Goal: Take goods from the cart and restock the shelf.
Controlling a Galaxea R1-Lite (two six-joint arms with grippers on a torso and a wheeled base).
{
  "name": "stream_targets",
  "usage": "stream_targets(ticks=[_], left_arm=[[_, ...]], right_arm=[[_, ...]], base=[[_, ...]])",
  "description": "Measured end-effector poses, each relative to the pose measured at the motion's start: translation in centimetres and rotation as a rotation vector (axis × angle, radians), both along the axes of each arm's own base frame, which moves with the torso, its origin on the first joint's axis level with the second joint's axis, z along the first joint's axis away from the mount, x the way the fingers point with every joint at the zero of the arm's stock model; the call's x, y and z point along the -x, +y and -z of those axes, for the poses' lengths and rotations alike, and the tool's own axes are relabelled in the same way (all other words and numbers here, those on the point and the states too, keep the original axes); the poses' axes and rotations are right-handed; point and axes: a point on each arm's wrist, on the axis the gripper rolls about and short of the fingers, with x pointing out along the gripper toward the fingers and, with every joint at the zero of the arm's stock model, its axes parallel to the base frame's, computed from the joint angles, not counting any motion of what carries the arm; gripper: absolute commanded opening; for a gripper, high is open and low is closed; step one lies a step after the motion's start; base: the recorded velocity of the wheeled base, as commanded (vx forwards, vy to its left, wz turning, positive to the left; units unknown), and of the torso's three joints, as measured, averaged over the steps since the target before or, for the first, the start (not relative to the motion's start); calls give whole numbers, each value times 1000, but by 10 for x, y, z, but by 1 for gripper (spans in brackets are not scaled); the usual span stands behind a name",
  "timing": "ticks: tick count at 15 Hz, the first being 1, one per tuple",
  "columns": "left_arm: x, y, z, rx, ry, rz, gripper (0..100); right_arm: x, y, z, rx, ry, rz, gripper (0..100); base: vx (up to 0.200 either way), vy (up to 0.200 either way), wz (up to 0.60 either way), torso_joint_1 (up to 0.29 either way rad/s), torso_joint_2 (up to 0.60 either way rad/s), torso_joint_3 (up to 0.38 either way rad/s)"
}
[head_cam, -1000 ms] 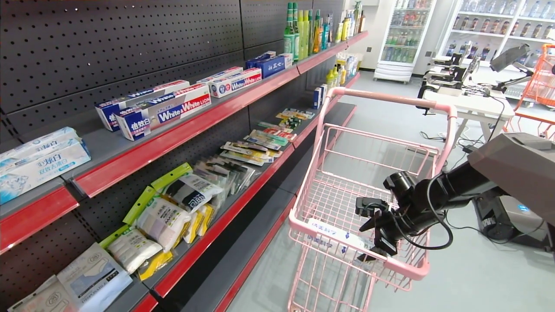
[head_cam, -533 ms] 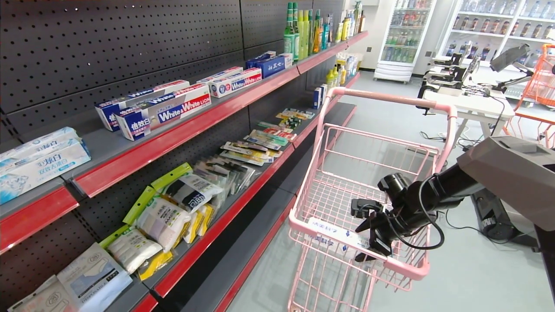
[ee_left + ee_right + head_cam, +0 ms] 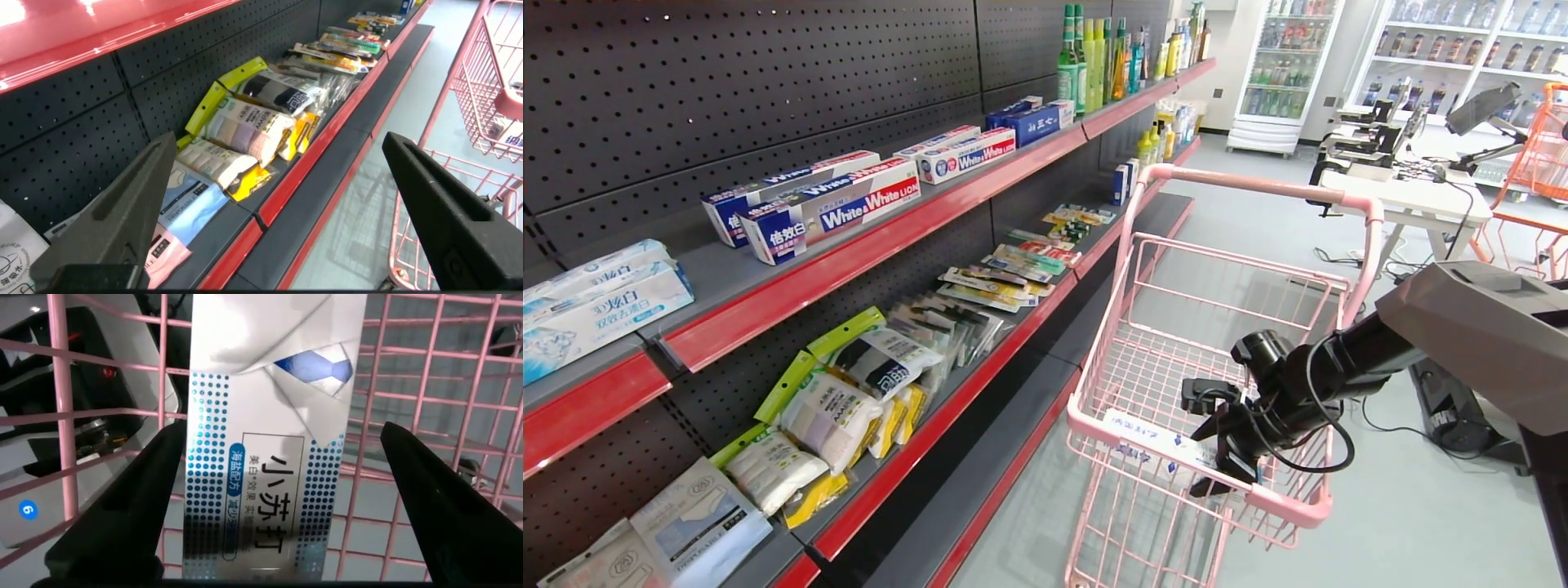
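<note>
- Head view: bright, even light from the ceiling, no hard shadows; just soft shade under each shelf [image 3: 874,245] board.
- Red shelf fronts shine w/ pale streaks; white glare patches on the upper one in left wrist view.
- Fridge [image 3: 1282,73] lit from inside, nearly blown out.
- Pale floor [image 3: 1405,523] takes a faint shadow below the cart [image 3: 1286,508].
- Wide-angle bend: shelf lines & cart rim curve toward pic edges.
- Left gripper [image 3: 279,143] & right gripper [image 3: 282,429] look near-black vs bright backgrd.
- Box [image 3: 270,490] glossy, soft sheen.
</note>
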Motion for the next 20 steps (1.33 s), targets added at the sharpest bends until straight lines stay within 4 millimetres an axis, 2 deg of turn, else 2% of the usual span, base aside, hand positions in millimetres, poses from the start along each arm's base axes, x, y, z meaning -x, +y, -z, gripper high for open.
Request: stream_targets(ticks=[6, 7, 15, 17, 20], left_arm=[[0, 0, 0, 0, 0, 0, 100], [0, 0, 0, 0, 0, 0, 100], [0, 0, 0, 0, 0, 0, 100], [0, 0, 0, 0, 0, 0, 100], [0, 0, 0, 0, 0, 0, 100]], right_arm=[[0, 0, 4, 1, 10, -2, 100], [0, 0, 4, 1, 10, -1, 0], [0, -5, 2, -3, 15, 29, 0], [-4, -12, -8, -12, -1, 75, 0], [-9, -26, -36, -32, -41, 186, 0]], base=[[0, 0, 0, 0, 0, 0], [0, 0, 0, 0, 0, 0], [0, 0, 0, 0, 0, 0], [0, 0, 0, 0, 0, 0], [0, 0, 0, 0, 0, 0]])
